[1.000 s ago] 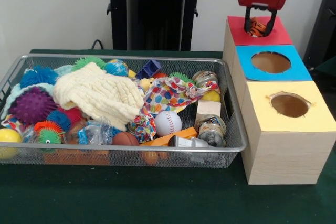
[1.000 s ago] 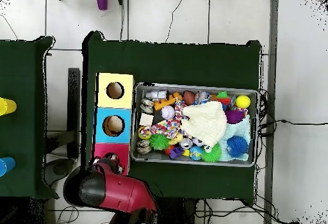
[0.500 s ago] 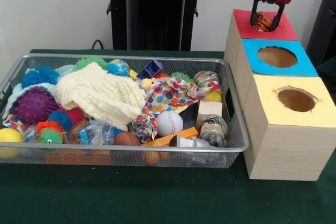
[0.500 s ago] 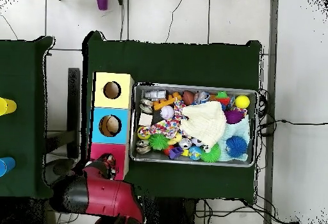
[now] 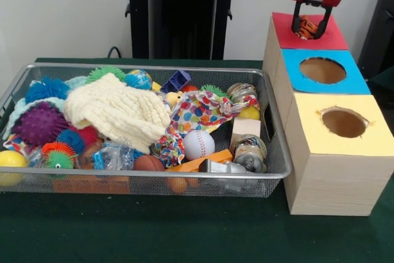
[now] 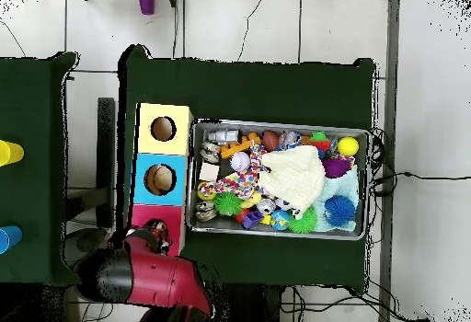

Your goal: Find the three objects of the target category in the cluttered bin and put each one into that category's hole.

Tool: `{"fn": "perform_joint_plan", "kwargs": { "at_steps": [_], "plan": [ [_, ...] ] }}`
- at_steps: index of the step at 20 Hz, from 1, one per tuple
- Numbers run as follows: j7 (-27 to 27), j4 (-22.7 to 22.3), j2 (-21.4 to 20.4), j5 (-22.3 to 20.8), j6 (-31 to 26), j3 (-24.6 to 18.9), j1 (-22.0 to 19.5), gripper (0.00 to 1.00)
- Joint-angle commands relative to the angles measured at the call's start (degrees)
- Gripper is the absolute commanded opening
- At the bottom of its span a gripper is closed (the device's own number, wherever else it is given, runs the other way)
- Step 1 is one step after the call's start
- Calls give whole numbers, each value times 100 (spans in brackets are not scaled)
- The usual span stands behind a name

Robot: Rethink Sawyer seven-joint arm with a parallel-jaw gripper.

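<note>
My gripper point(image 5: 309, 28) hangs over the red top point(image 5: 326, 38) of the wooden box at the far right, its black fingers point(image 5: 297, 16) shut around a small orange striped toy point(image 5: 306, 27). The toy covers the spot where the red section's hole would be. From overhead the red arm reaches the red section point(image 6: 147, 217) and the gripper point(image 6: 158, 235) stands at its near end. The wire bin point(image 5: 148, 66) beside the box holds a cream knitted cloth point(image 5: 117, 112), a baseball point(image 5: 197, 144), spiky balls point(image 5: 38, 122), a spotted fabric toy point(image 5: 200, 112) and several cans.
The box's blue section has an open hole point(image 5: 322, 70) and the yellow section another point(image 5: 343, 123). A black stand point(image 5: 178, 13) rises behind the bin. Green cloth point(image 5: 184, 232) covers the table. Overhead, the bin point(image 6: 281, 123) lies right of the box.
The gripper has risen a little with the striped toy between its fingers. The box has shifted slightly back and forth on the table. The bin's contents have not moved.
</note>
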State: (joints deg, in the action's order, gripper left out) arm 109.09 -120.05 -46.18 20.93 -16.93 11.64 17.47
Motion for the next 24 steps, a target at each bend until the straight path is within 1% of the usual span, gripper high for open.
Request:
{"fn": "perform_joint_plan", "kwargs": {
  "at_steps": [1, 3, 6, 8, 10, 13, 16, 17, 24],
  "plan": [
    [425, -544, -731, -126, 82, -364, -1003, 100],
    [438, -557, -545, -284, 383, -483, -1148, 100],
    [545, -659, -198, -531, 1033, -848, -1488, 100],
    [663, -662, -49, -704, 1295, -930, -1581, 100],
    [727, -625, 74, -831, 1424, -985, -1664, 100],
    [773, -598, 148, -956, 1495, -1085, -1794, 100],
    [762, -552, 172, -1052, 1480, -1067, -1799, 100],
    [782, -550, 173, -1108, 1537, -1062, -1795, 0],
    [868, -528, 189, -1116, 1585, -1050, -1779, 0]
  ]
}}
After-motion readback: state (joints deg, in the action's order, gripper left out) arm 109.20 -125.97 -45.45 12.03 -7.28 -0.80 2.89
